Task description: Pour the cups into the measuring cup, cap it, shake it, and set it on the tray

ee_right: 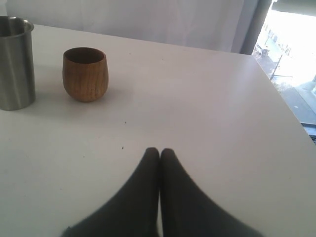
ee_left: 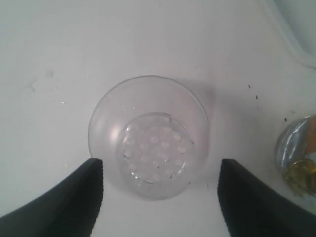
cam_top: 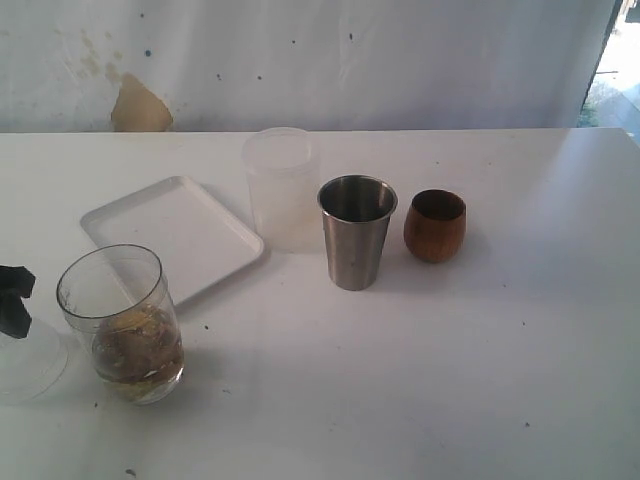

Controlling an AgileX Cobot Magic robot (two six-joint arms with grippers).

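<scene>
The measuring cup (cam_top: 122,325) stands at the front left, clear, with brownish contents at its bottom; its edge (ee_left: 296,158) shows in the left wrist view. The steel tumbler (cam_top: 355,230) and the brown wooden cup (cam_top: 435,225) stand upright mid-table, and both show in the right wrist view as the tumbler (ee_right: 15,61) and the wooden cup (ee_right: 85,74). My left gripper (cam_top: 15,303) is at the far left, open (ee_left: 160,168), its jaws to either side of a clear dimpled cap (ee_left: 153,143) on the table without touching it. My right gripper (ee_right: 159,150) is shut and empty, well above bare table.
The white tray (cam_top: 170,235) lies behind the measuring cup, and a corner of the tray (ee_left: 301,29) shows in the left wrist view. A frosted whitish cylinder (cam_top: 280,185) stands behind the steel tumbler. The clear cap (cam_top: 28,365) sits by the left edge. The table's right edge (ee_right: 291,113) is near.
</scene>
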